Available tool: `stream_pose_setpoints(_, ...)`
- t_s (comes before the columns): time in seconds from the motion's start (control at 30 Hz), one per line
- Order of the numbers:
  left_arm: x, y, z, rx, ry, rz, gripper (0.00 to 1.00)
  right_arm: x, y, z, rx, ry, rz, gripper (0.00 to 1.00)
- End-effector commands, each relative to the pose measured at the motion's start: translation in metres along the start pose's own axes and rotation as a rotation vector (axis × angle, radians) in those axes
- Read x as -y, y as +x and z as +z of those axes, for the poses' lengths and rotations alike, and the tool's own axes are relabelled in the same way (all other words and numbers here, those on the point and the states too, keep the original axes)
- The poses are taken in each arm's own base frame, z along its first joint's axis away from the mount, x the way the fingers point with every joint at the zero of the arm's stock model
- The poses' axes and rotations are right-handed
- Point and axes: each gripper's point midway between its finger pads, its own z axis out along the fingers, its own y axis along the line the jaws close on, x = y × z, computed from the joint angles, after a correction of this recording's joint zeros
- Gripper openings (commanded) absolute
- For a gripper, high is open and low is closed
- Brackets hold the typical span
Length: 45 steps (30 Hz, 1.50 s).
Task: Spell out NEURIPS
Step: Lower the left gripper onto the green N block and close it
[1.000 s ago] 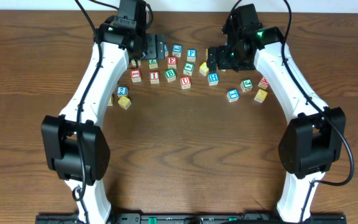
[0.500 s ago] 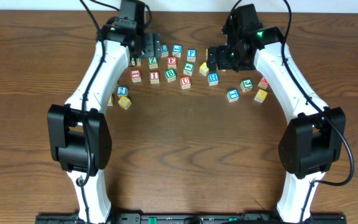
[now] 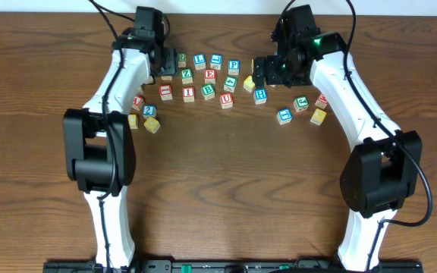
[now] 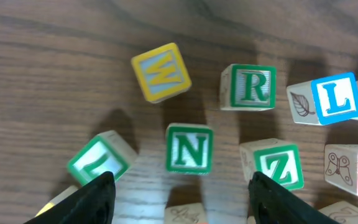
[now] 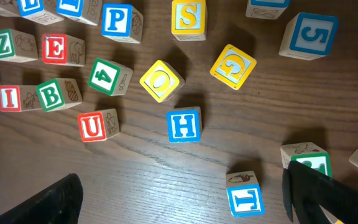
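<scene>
In the left wrist view the green N cube [image 4: 189,148] lies flat just ahead of my left gripper [image 4: 185,208], whose jaws stand open with a plain-faced cube [image 4: 185,214] at the frame's bottom edge between them. The green R [image 4: 248,87] sits up and to the right. My right gripper [image 5: 185,208] hovers open above the table, holding nothing. Beneath it lie the red U [image 5: 92,126], red E [image 5: 55,48], red I [image 5: 8,98], blue P [image 5: 117,20] and yellow S [image 5: 188,15]. Overhead, the left gripper [image 3: 164,68] covers the N.
Other cubes crowd the same patch: yellow W [image 4: 160,73], green Z [image 4: 278,167], blue L [image 4: 334,98], a tilted green cube [image 4: 101,160], blue H [image 5: 184,124], green B [image 5: 51,94], yellow O [image 5: 161,81], blue 5 [image 5: 309,35]. Bare wood [image 3: 226,174] lies nearer the bases.
The left arm has swung its gripper leftwards along the back row, and its jaws have narrowed somewhat. The right arm and the cubes have stayed put.
</scene>
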Motion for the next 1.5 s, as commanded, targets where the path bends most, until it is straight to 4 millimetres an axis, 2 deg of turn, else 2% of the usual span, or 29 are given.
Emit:
stream_pose_setpoints(0.0,0.003,0.005,0.012,-0.013,-0.003,0.021,0.64,-0.003,-0.001,0.0,0.005,0.0,-0.011,0.99)
stream_pose_setpoints(0.2,0.006,-0.002,0.013,0.019,0.003,0.021,0.6,-0.003,-0.001,0.0,0.005,0.0,-0.011,0.99)
stream_pose_setpoints(0.47,0.012,-0.008,0.018,0.048,0.008,0.029,0.6,-0.003,-0.001,0.0,0.005,0.0,-0.011,0.99)
stream_pose_setpoints(0.6,0.011,-0.003,0.025,0.033,0.005,0.029,0.6,-0.003,-0.001,0.0,0.005,0.0,-0.011,0.99)
stream_pose_setpoints(0.8,0.008,0.011,0.047,-0.012,-0.01,0.031,0.6,-0.003,-0.001,0.0,0.005,0.0,-0.011,0.99)
stream_pose_setpoints(1.23,0.0,0.01,0.052,0.002,-0.055,0.03,0.6,-0.003,-0.001,0.0,0.005,0.0,-0.011,0.99)
stream_pose_setpoints(1.47,0.0,0.013,0.06,-0.003,-0.054,0.031,0.5,-0.003,-0.001,0.0,0.005,0.0,-0.011,0.99)
